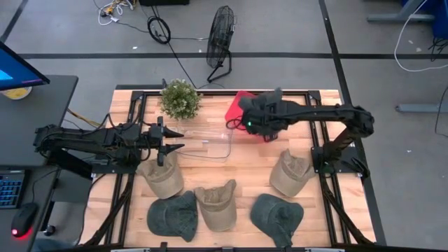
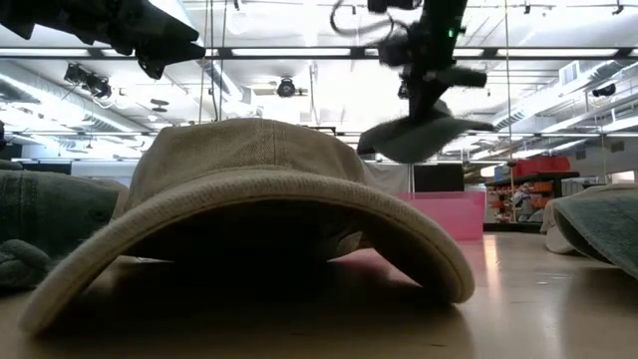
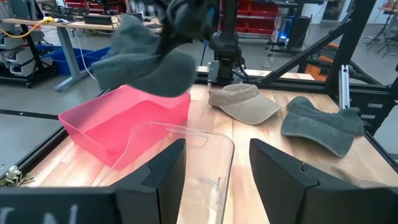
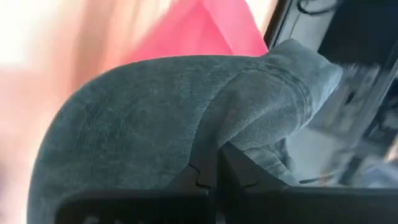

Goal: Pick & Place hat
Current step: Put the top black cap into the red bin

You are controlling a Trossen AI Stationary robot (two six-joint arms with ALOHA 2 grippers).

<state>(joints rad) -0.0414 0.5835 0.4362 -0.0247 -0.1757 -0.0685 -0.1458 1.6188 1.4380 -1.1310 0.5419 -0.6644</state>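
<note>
My right gripper (image 2: 429, 100) is shut on a dark green hat (image 2: 424, 138), lifted above the pink bin (image 2: 454, 214). The hat also shows in the left wrist view (image 3: 149, 62) and fills the right wrist view (image 4: 174, 118). In the high view my right gripper (image 1: 246, 120) is at the pink bin (image 1: 236, 103), at the table's far middle. My left gripper (image 1: 175, 140) is open and empty at the edge of a clear plastic bin (image 1: 206, 143), its fingers (image 3: 165, 171) apart. My right gripper pinches a fold of the green hat's cloth (image 4: 231, 142) between its two shut fingers (image 4: 205, 177). The fingers come from above, pointing down. The hat hangs below them, lifted clear, over the pink bin (image 3: 118, 124).
Several hats lie on the near half of the table: tan ones (image 1: 161, 175) (image 1: 215, 203) (image 1: 290, 171) and dark green ones (image 1: 175, 213) (image 1: 276, 217). A potted plant (image 1: 180, 98) stands at the far left. A metal frame (image 1: 329, 150) runs along the table's edges.
</note>
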